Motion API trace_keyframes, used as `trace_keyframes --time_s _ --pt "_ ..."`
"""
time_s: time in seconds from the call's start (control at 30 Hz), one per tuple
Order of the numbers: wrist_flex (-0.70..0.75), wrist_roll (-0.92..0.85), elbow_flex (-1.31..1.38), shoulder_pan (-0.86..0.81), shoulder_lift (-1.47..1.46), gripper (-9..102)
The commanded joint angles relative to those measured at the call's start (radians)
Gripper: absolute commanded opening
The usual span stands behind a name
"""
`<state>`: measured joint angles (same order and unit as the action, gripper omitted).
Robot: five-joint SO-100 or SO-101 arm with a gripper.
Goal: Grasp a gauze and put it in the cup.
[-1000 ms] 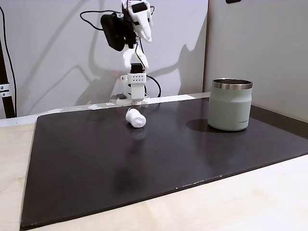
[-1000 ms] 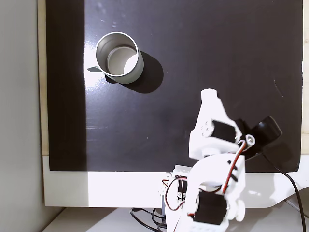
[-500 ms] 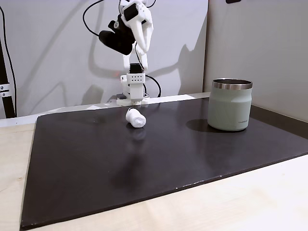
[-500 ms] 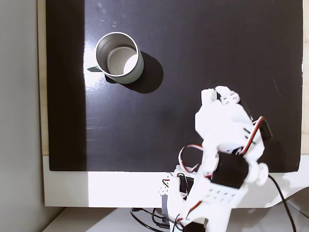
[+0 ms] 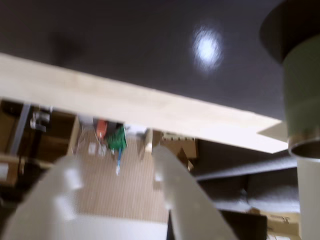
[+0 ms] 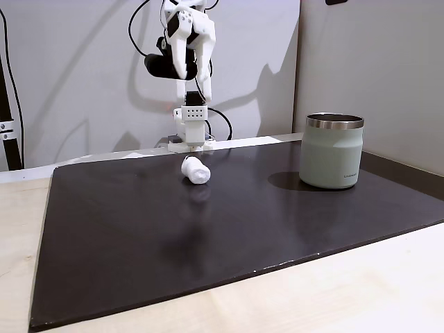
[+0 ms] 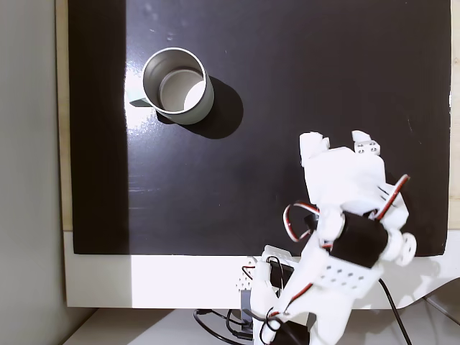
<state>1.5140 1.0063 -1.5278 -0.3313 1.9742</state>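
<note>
The pincer (image 6: pixel 191 68) hangs high above the surface's far edge, jaws spread, empty. The gauze (image 6: pixel 195 170) lies beneath it near that edge. The cup (image 6: pixel 332 150) stands upright toward the right edge.

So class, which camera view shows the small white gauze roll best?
A fixed view at table height: the small white gauze roll lies in plain sight on the black mat. Where it would lie in the fixed view from above, the white robot arm blocks the mat.
</note>
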Motion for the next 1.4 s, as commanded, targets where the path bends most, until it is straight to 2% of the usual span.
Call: trace_keyframes --time_s 0.0,0.4,0.8,1.37 --pt "0.002 0.009 -0.017 -0.015 -0.009 23" --pt "-0.037 -0.038 -0.026 -0.074 -0.27 25" --pt "-0.137 -0.126 -0.026 -0.002 -0.491 27" --pt "-0.367 -0.127 -0.322 0.066 -0.465 28"
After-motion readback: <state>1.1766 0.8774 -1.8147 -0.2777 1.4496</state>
